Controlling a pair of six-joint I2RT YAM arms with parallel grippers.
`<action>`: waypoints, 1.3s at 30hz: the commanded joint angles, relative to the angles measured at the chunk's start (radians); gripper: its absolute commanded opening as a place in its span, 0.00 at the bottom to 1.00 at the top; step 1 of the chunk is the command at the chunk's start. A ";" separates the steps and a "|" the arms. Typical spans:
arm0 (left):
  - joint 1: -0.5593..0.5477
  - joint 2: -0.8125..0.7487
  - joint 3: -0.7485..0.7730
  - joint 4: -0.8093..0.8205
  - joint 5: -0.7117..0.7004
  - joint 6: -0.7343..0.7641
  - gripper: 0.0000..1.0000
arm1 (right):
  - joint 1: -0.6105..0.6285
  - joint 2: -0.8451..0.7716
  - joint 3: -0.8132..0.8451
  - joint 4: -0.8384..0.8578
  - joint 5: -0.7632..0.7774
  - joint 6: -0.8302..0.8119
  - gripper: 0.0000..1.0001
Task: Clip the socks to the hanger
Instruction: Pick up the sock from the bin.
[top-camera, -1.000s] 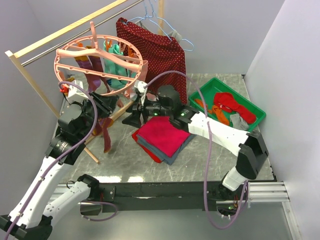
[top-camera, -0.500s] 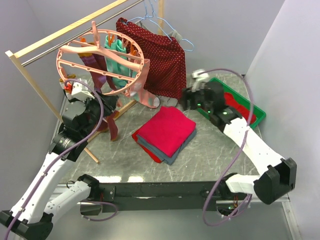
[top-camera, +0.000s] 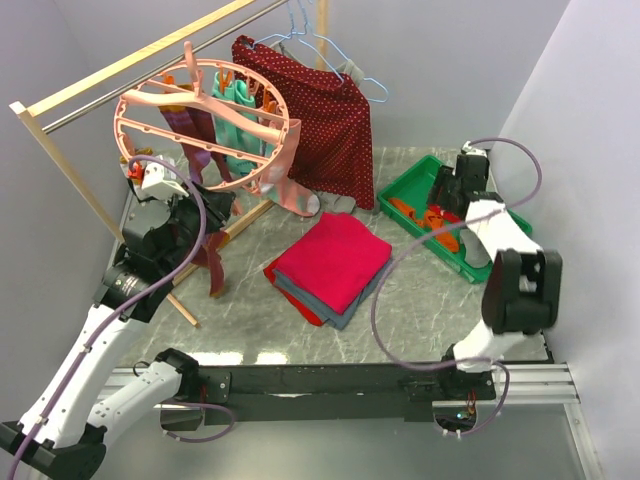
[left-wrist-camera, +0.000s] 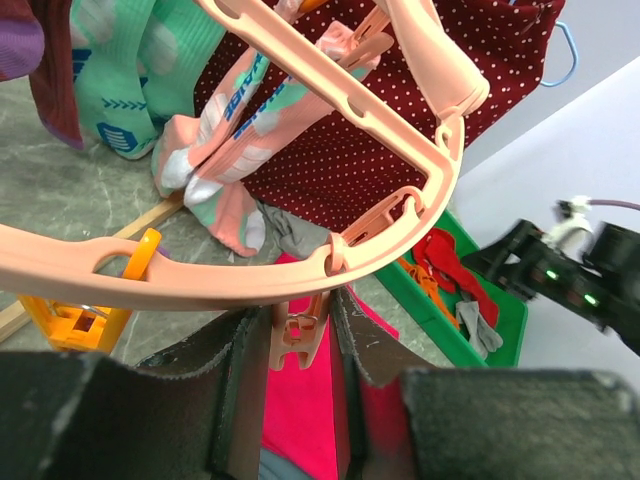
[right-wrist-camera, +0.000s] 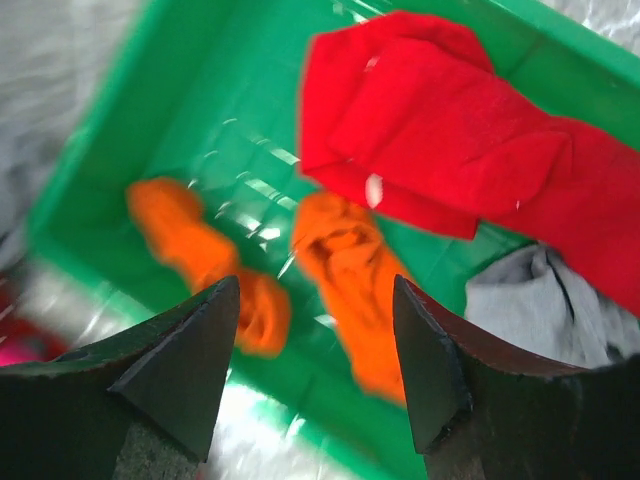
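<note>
Green tray (right-wrist-camera: 200, 130) under right tool (right-wrist-camera: 315, 290), spread; left tool (left-wrist-camera: 300, 320) clamps hanger (left-wrist-camera: 440, 150) clip (left-wrist-camera: 298, 345); dotted garment (left-wrist-camera: 350, 150) behind.

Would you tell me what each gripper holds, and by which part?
Left gripper pinches the hanger by a clip under its outer ring; right gripper is open, holding nothing.

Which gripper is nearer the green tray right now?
Right. The right gripper hangs open directly over the green tray, above the orange socks. The left gripper is across the table, closed on a clip of the pink hanger.
</note>
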 joint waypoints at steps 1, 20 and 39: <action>-0.004 -0.008 0.038 -0.031 -0.019 0.011 0.01 | -0.029 0.146 0.133 0.034 0.039 0.008 0.68; -0.005 -0.019 0.024 -0.026 -0.014 -0.007 0.01 | -0.023 0.618 0.646 -0.250 0.135 -0.222 0.61; -0.007 -0.010 0.033 -0.021 -0.008 -0.003 0.01 | -0.026 0.480 0.525 -0.221 0.164 -0.160 0.00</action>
